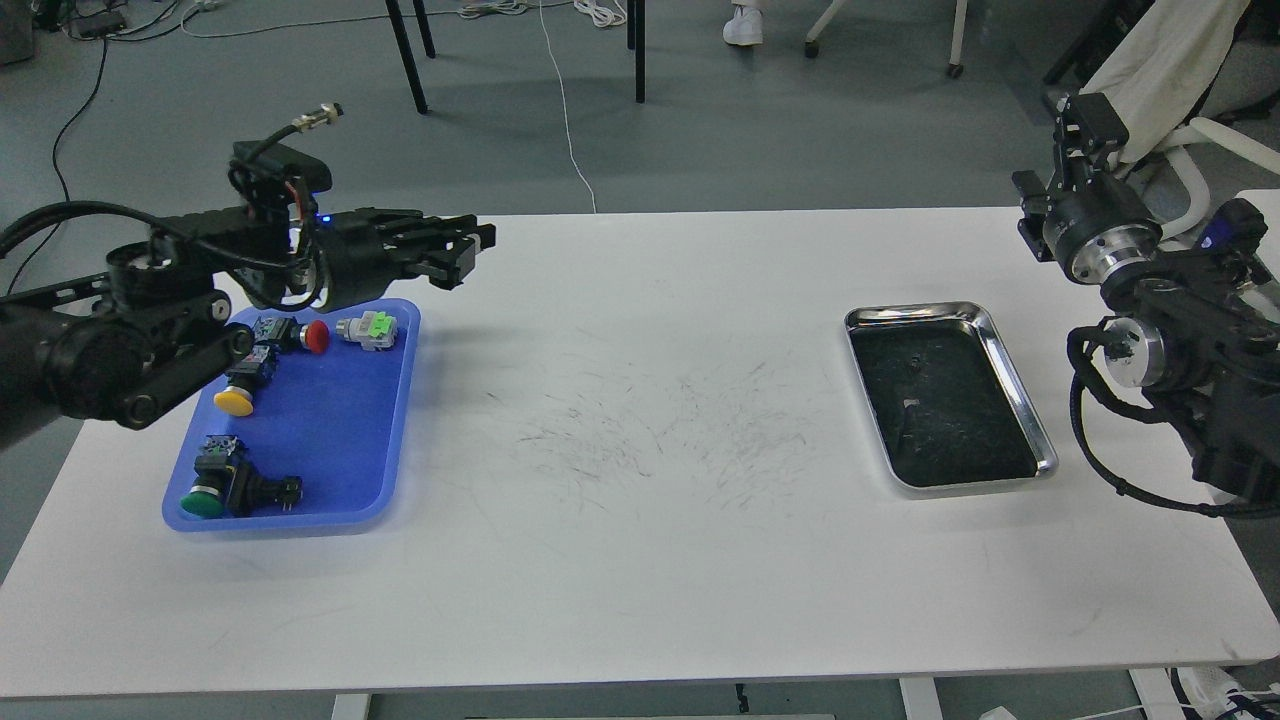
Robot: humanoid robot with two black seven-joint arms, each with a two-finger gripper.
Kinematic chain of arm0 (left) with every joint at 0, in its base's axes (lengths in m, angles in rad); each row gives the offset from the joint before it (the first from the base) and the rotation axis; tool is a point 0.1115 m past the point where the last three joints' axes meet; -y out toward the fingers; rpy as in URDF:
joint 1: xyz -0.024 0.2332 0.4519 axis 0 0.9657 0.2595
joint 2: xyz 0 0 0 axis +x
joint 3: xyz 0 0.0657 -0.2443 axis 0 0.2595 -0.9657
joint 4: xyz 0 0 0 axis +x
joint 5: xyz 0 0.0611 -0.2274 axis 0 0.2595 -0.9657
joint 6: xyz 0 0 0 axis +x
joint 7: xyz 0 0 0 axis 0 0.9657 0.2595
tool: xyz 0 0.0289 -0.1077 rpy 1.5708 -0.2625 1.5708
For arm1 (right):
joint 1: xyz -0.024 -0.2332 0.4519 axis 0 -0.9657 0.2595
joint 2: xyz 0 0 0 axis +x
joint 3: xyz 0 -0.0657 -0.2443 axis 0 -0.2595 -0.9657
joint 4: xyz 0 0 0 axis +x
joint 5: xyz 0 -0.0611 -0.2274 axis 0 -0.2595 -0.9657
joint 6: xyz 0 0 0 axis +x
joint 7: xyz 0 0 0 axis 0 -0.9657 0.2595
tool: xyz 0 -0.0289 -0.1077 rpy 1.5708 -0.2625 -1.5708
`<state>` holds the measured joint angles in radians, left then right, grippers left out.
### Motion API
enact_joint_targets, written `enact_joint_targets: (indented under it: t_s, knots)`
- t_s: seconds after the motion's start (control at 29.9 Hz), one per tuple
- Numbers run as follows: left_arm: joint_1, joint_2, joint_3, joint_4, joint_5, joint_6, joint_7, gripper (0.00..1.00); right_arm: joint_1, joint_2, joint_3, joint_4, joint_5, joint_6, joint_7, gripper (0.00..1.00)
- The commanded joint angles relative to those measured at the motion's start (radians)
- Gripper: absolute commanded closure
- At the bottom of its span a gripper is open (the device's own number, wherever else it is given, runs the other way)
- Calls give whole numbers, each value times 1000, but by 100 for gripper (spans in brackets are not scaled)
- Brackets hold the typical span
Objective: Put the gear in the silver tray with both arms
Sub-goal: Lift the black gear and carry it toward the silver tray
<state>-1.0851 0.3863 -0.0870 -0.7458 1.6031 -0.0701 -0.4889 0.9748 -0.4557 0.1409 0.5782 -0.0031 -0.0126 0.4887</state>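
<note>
While both arms hang above the white table (640, 560), the left tool (462, 252) sits over the far right corner of the blue tray (340, 470), pointing right, fingers close together with nothing between them; whether fully clenched, cannot tell. Right tool (1085, 125) is raised at the far right table edge, seen end-on; it is open. Blue tray holds four push-button parts: red-capped (300, 334), yellow-capped (240, 388), green-capped (222, 485), and a grey piece with green top (368, 329). Silver tray (1015, 385) lies on the right side of the table, well apart from the blue tray, dark scuffed inside, no parts in it.
</note>
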Motion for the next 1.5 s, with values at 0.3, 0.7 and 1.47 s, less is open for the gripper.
enact_joint_targets:
  t_s: [0.3, 0.7, 1.47]
  knots:
    - [33, -386, 110, 212, -6, 9, 0, 95, -2, -1, 0, -3, 0, -7, 0, 5]
    - [91, -386, 115, 209, -5, 27, 0, 95, -4, -11, -3, -3, 0, -6, 0, 5]
    - [197, -386, 127, 141, 5, 122, 0, 93, -7, -15, -4, -5, -6, -4, 0, 5]
